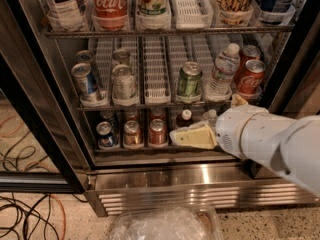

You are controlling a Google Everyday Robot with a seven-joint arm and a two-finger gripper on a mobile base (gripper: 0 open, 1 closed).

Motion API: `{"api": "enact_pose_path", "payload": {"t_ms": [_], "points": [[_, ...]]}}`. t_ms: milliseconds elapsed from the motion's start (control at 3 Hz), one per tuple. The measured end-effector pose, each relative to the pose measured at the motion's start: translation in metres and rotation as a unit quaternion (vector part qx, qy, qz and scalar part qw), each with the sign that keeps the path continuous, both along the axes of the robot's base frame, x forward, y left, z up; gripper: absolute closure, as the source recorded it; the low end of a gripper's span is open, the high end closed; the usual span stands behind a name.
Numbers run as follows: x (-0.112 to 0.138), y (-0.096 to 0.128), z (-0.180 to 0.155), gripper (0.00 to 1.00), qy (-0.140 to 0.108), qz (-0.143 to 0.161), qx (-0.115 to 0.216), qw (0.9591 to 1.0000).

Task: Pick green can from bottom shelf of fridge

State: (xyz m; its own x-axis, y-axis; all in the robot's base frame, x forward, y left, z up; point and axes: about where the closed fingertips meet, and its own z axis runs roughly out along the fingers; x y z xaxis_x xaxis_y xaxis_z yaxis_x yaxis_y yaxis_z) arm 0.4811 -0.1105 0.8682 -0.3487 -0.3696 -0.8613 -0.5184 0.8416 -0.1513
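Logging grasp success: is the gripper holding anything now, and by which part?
Cannot be told: the gripper is at the bottom shelf, and whether it holds anything is not clear.

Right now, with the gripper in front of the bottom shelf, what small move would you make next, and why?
I would probably ease the gripper forward and slightly up into the bottom shelf. It hovers at the shelf's front edge, right of the red can, and just behind it stands what looks like a small bottle, dark with a pale top.

Coca-Cola bottle [109,4] up top, water bottle [223,71] mid-rack, red can [157,132] beside jaws
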Motion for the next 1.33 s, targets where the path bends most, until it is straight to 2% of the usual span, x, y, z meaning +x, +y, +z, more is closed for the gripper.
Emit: {"api": "enact_pose_path", "payload": {"t_ms": [333,667,1000,1333], "points": [[0.004,0.011,-0.019,0.0,-0.01,-0.05,0.038,0.998],[0.009,0.024,-0.026,0.0,-0.031,-0.092,0.07,0.9928],[0.009,0.024,-0.026,0.0,-0.031,-0.092,0.07,0.9928],[0.021,0.024,-0.023,0.0,-0.06,-0.097,0.067,0.9912]]}}
